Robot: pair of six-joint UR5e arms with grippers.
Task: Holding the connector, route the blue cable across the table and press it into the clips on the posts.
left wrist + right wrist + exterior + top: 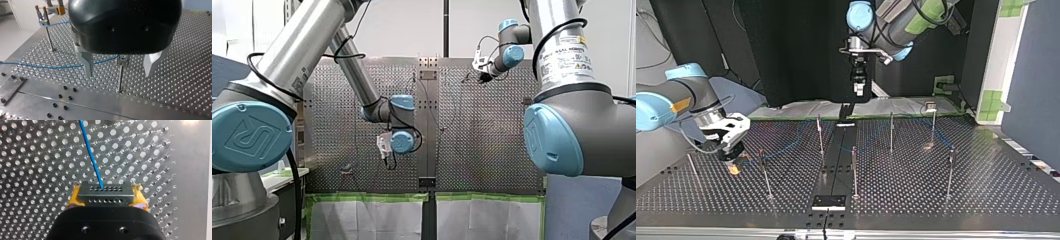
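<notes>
Connector (105,194) is pinched by right gripper (106,201) so blue cable (90,152) can be led; left gripper (118,73) (spread) is aimed at a post (120,81).

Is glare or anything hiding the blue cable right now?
Right wrist view: glare on the table sits clear of the blue cable leaving the connector. Left wrist view: the black body of my left hand blocks the upper middle. Top view: cable faint against the dark table.
</notes>
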